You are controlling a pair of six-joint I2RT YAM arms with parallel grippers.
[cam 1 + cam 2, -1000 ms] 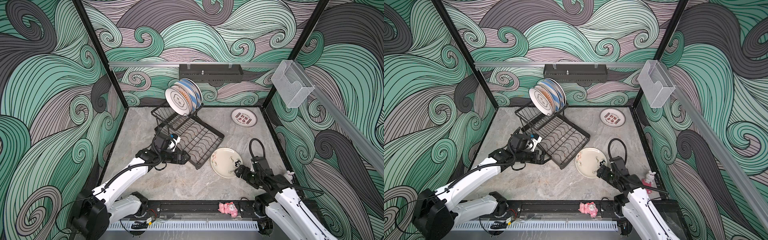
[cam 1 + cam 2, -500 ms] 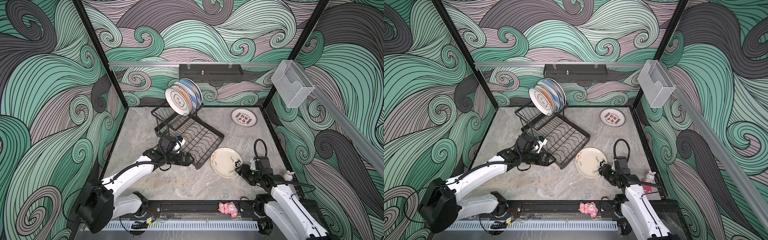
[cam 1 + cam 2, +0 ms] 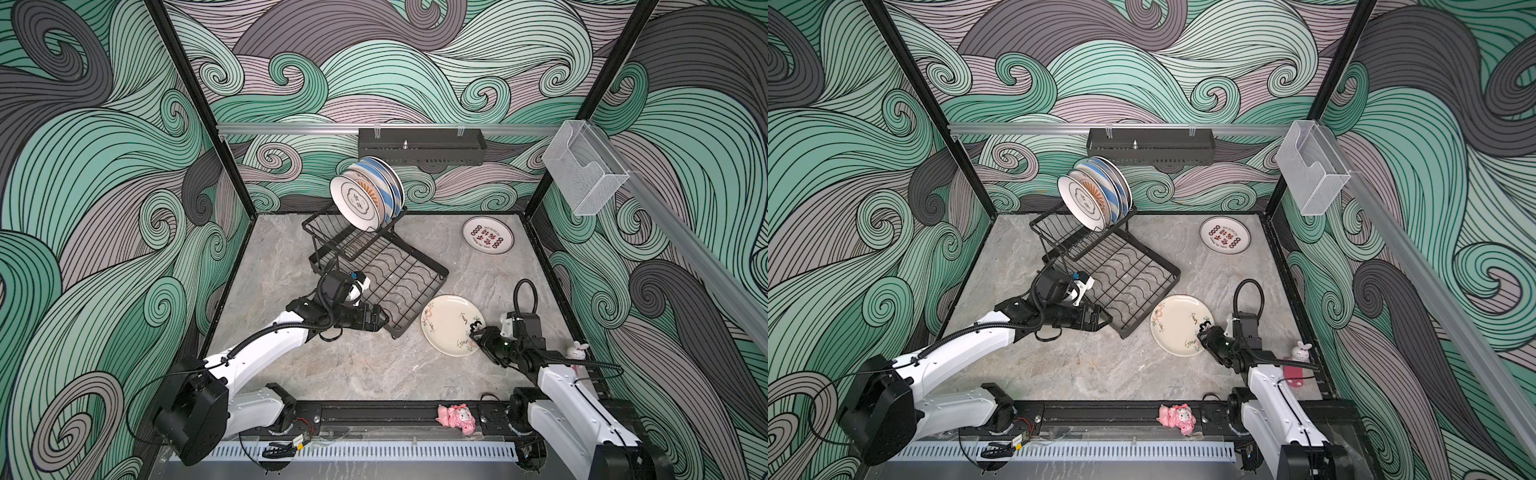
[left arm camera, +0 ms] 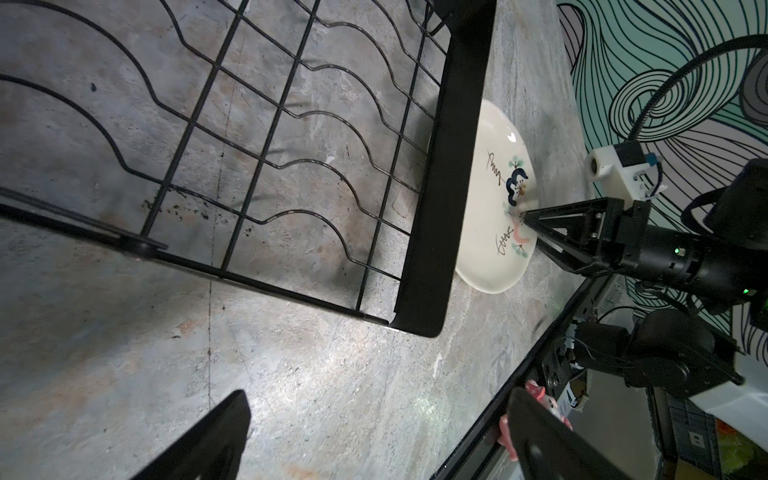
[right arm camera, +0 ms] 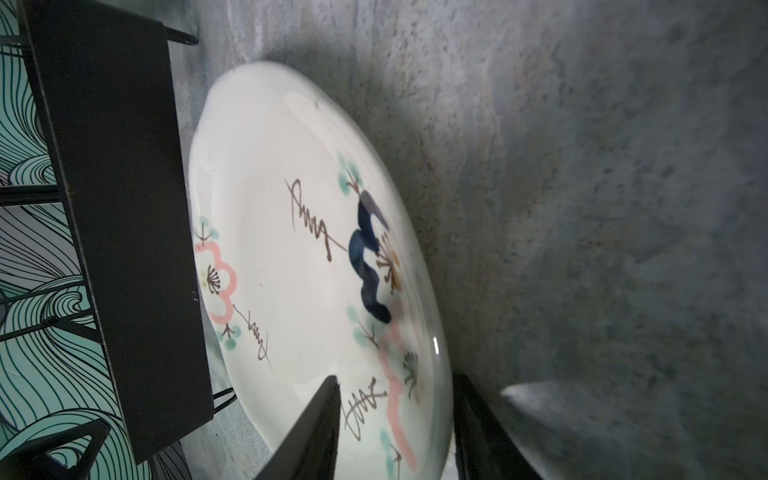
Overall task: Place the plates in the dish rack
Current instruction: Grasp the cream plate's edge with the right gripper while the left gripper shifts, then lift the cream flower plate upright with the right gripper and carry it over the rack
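Observation:
Several plates (image 3: 365, 199) (image 3: 1092, 199) stand on edge in the raised basket of the black wire dish rack (image 3: 399, 282) (image 3: 1129, 282). A red-lettered white plate (image 3: 488, 240) (image 3: 1225, 240) lies flat at the back right. The cream doodle plate (image 3: 449, 324) (image 3: 1177, 324) (image 4: 494, 199) (image 5: 291, 249) lies by the rack's front corner. My right gripper (image 3: 473, 334) (image 3: 1201, 334) (image 5: 395, 378) straddles its near rim, one finger above and one beside the table, jaws partly narrowed with a gap. My left gripper (image 3: 380, 322) (image 4: 376, 399) stands open and empty beside the rack's near corner (image 4: 440, 166).
A black perforated tray (image 3: 419, 145) hangs on the back wall. A clear plastic box (image 3: 582, 178) sits on the right rail. A pink toy (image 3: 455, 417) lies on the front frame. A white bunny figure (image 3: 575, 351) stands by the right arm.
My right gripper has slid forward over the cream plate's rim and its jaws have narrowed. The left gripper has shifted slightly right along the rack's front edge.

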